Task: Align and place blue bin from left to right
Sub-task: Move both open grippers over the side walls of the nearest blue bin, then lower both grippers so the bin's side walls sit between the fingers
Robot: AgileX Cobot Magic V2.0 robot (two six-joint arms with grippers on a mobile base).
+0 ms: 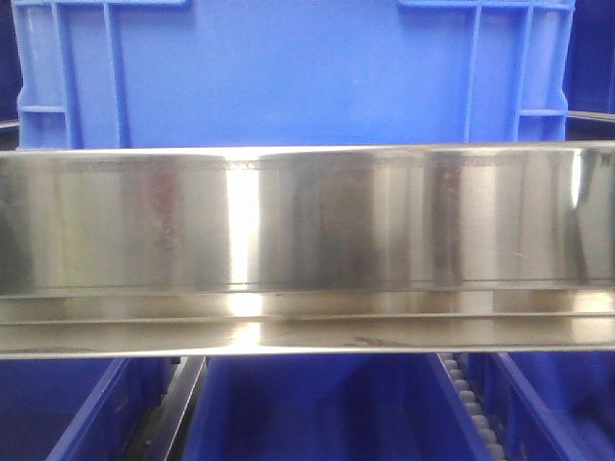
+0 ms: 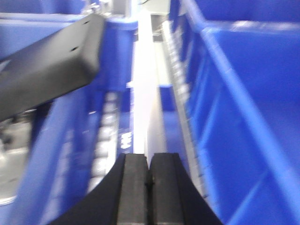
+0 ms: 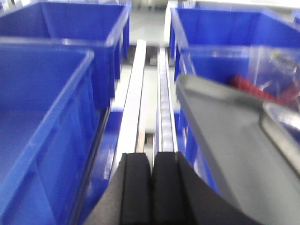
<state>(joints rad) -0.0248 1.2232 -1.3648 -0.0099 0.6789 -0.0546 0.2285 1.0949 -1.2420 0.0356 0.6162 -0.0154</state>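
Plainly, left gripper [image 2: 146,185] and right gripper [image 3: 151,187] sit closed, empty, neither touching the blue bin [image 1: 288,77].

Polished steel shelf beam [image 1: 307,240], blue bin [image 1: 288,72] standing directly above the beam, smaller deep-blue bins [image 1: 317,408] on the level below the beam, roller track [image 1: 471,403] between them.
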